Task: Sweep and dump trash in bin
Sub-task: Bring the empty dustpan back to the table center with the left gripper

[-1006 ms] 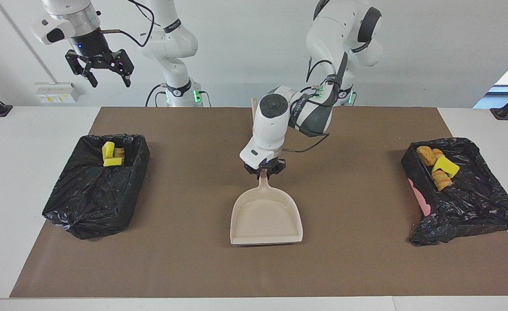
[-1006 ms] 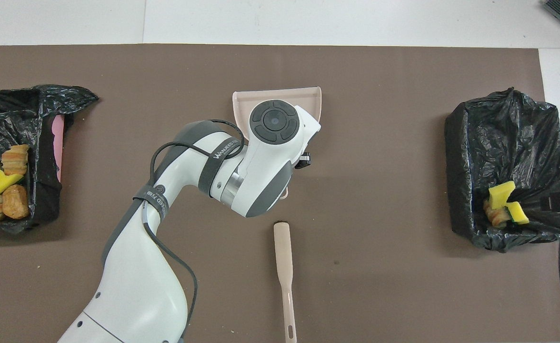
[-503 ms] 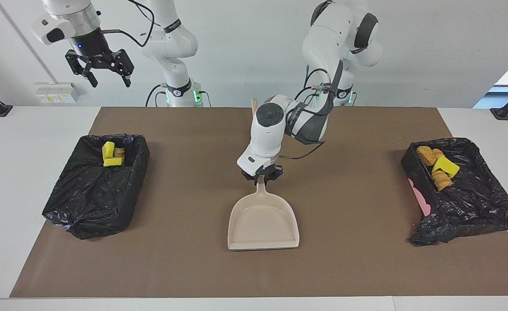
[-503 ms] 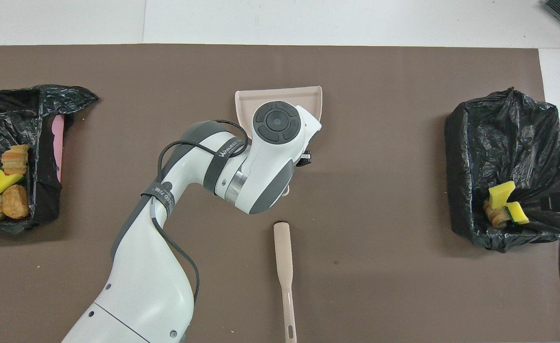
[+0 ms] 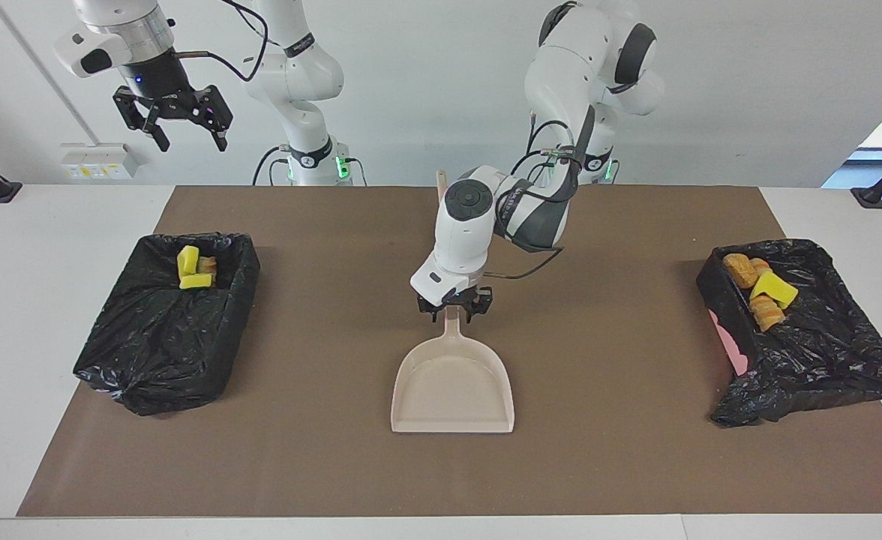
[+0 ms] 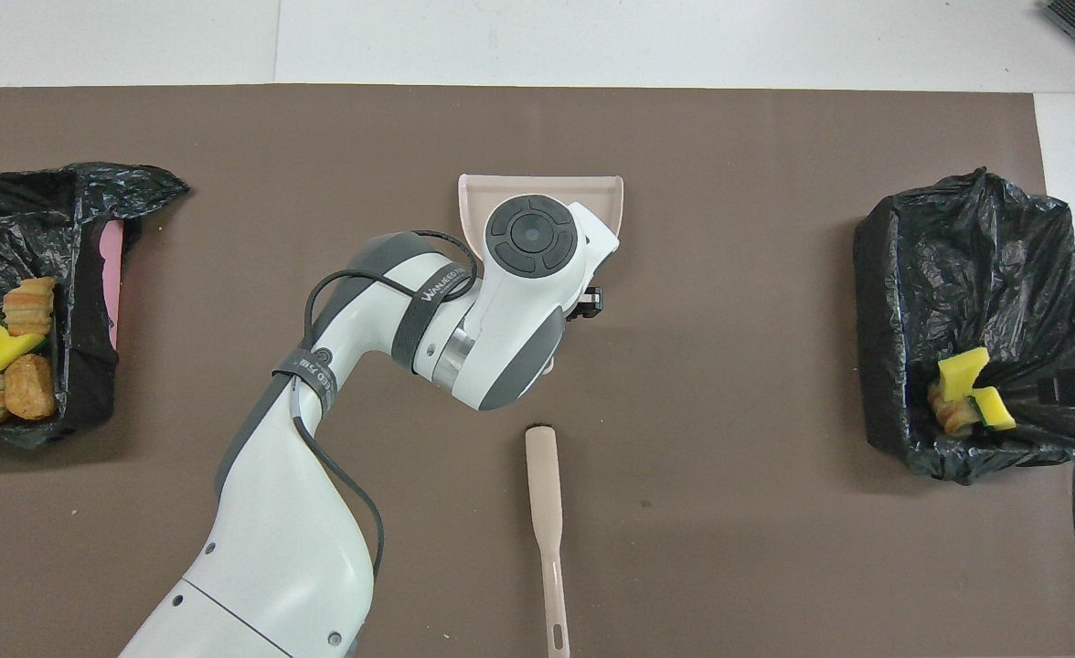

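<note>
Two black-lined bins (image 5: 167, 322) (image 5: 801, 330) are sitting at the bench's ends, sharing the trash (image 5: 757, 289): seven pieces. One dustpan (image 5: 452, 382) is lying mid-mat; the left end effector (image 5: 454, 309) is spread around its handle. One brush (image 6: 547, 530) is lying nearer the robots. The right end effector (image 5: 182, 124) is waiting aloft, spread.

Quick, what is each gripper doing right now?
Left gripper: open, astride the dustpan handle, dustpan on the mat.
Right gripper: open, empty, waiting up high.
</note>
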You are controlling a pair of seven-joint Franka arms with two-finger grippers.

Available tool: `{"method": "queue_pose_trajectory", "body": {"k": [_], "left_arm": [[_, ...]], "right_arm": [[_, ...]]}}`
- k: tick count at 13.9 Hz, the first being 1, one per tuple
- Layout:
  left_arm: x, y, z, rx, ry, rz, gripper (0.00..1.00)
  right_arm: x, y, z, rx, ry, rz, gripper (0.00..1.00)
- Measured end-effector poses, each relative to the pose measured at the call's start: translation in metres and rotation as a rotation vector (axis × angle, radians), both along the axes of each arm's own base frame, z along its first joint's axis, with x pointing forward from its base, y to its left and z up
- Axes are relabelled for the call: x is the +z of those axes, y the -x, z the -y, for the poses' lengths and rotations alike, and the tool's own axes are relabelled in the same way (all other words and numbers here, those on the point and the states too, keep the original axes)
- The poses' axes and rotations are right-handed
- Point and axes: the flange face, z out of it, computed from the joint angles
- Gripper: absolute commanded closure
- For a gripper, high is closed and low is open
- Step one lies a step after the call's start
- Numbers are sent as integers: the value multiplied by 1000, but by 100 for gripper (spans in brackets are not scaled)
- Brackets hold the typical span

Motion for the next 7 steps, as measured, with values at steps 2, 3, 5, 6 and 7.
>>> {"method": "queue_pose_trajectory", "body": {"k": [2, 3, 5, 6, 7], "left_arm": [[26, 0, -8, 9, 15, 25, 0], [45, 1, -19, 21, 21, 39, 0], [84, 3, -55, 62, 19, 54, 0], [104, 2, -80, 88, 12, 51, 0], [125, -1, -108, 100, 6, 47, 0]], "right_arm": [[0, 0, 0, 0, 0, 0, 0], [0, 0, 0, 0, 0, 0, 0], [0, 0, 0, 0, 0, 0, 0], [0, 0, 0, 0, 0, 0, 0], [0, 0, 0, 0, 0, 0, 0]]}}
